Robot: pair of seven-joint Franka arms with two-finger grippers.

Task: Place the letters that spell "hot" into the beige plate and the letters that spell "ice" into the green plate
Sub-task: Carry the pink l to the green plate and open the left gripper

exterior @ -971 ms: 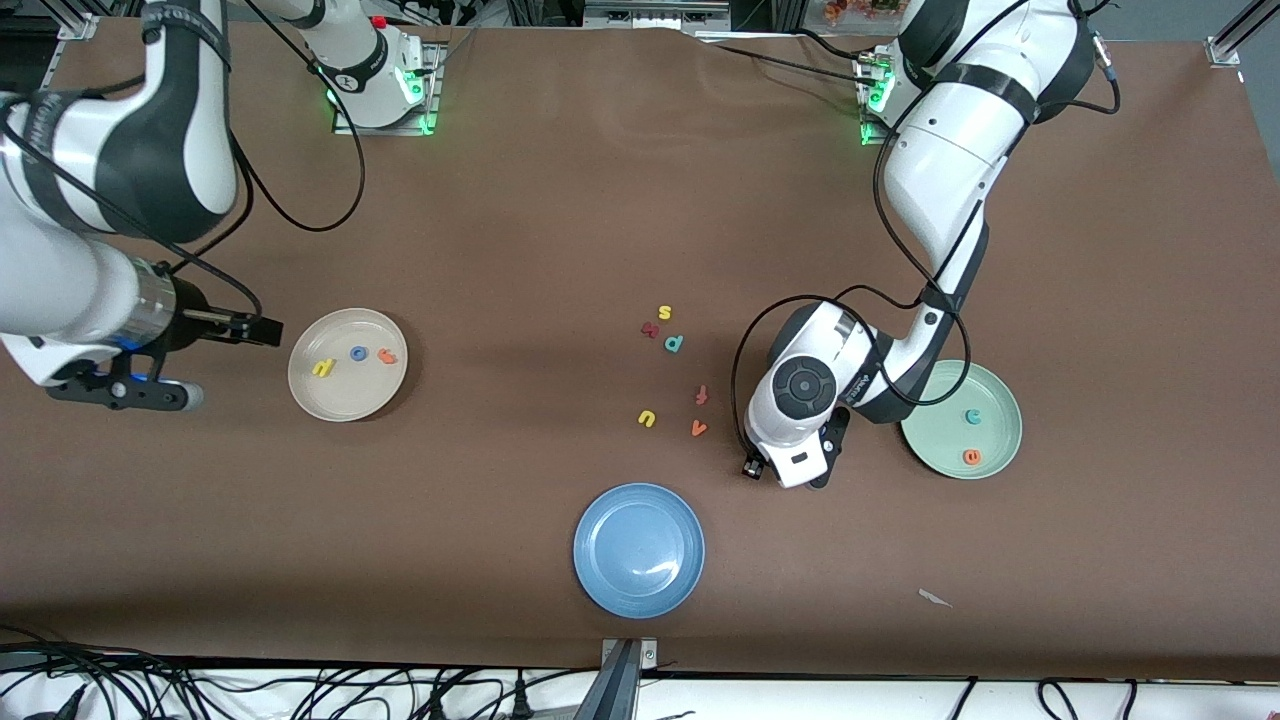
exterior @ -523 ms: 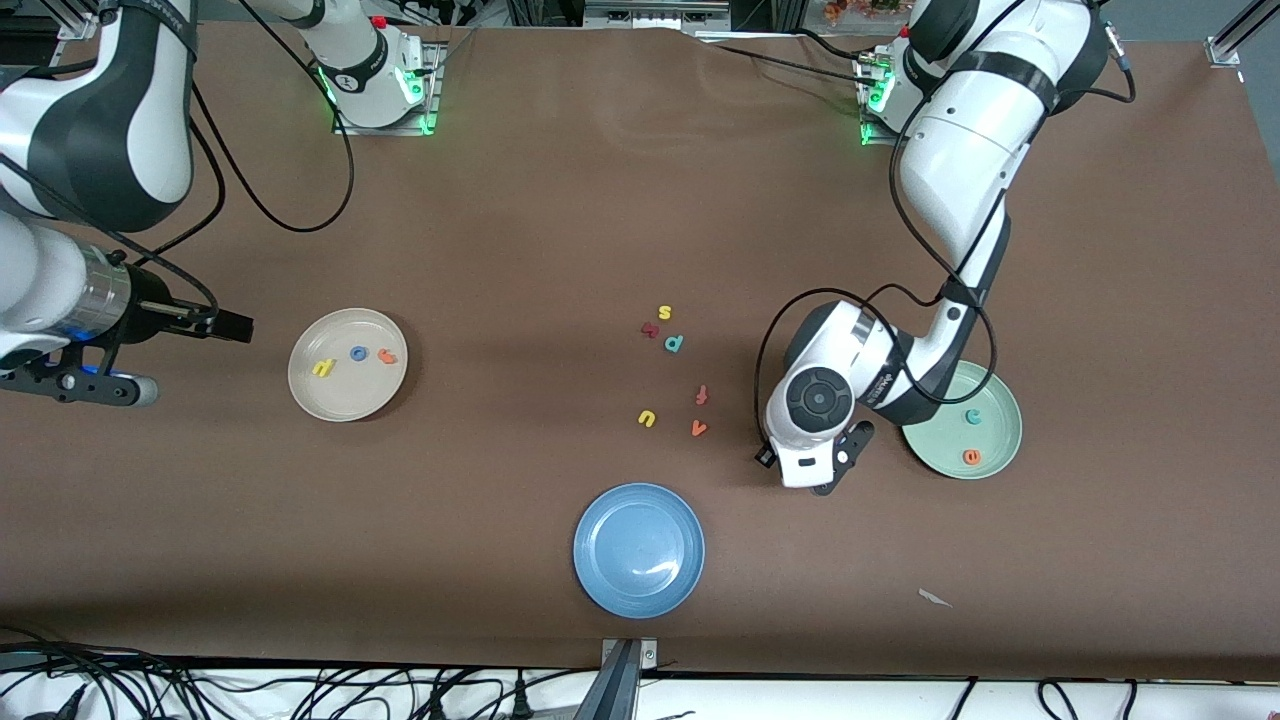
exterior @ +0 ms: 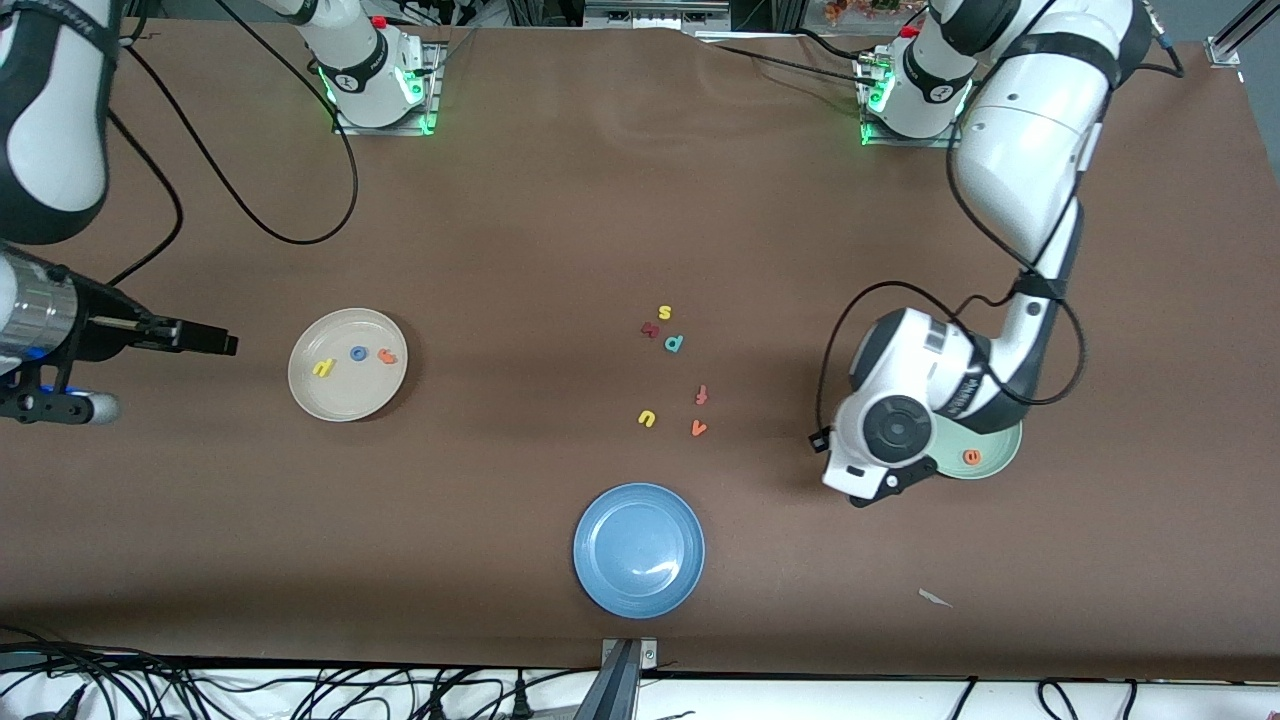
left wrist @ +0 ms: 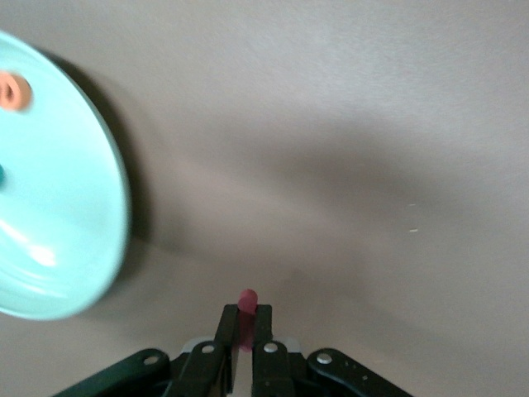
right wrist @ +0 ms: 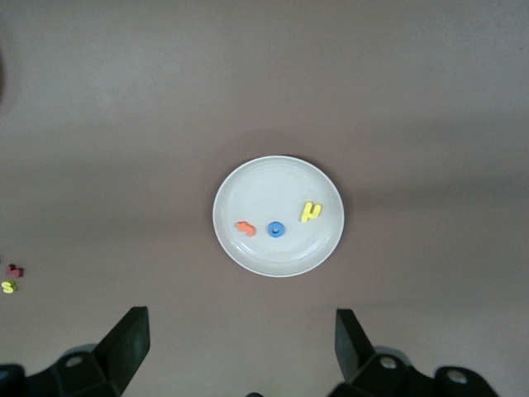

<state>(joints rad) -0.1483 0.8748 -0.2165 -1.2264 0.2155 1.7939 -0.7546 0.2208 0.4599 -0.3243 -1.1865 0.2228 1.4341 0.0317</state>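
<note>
My left gripper (left wrist: pixel 246 313) is shut on the dark red i (left wrist: pixel 246 299), above bare table just beside the green plate's rim (left wrist: pixel 107 207). The orange e (exterior: pixel 970 457) lies in that green plate (exterior: pixel 1005 450). My left arm's hand covers the teal c in the front view; only a teal sliver (left wrist: pixel 2 174) shows at the wrist view's edge. The beige plate (exterior: pixel 345 405) holds the yellow h (exterior: pixel 322 368), blue o (exterior: pixel 358 353) and orange t (exterior: pixel 387 355). My right gripper (right wrist: pixel 241 335) hangs open and empty at the right arm's end of the table, looking down at the beige plate (right wrist: pixel 273 178).
A blue plate (exterior: pixel 600 560) sits near the front edge. Loose letters lie mid-table: yellow s (exterior: pixel 664 313), a dark red letter (exterior: pixel 650 329), teal p (exterior: pixel 674 343), red-orange f (exterior: pixel 702 395), yellow u (exterior: pixel 647 418), orange v (exterior: pixel 699 428). A white scrap (exterior: pixel 935 598) lies nearer the front camera than the green plate.
My left hand has carried the red i from beside the loose letters to the green plate's rim. My right arm has drawn away from the beige plate toward its end of the table.
</note>
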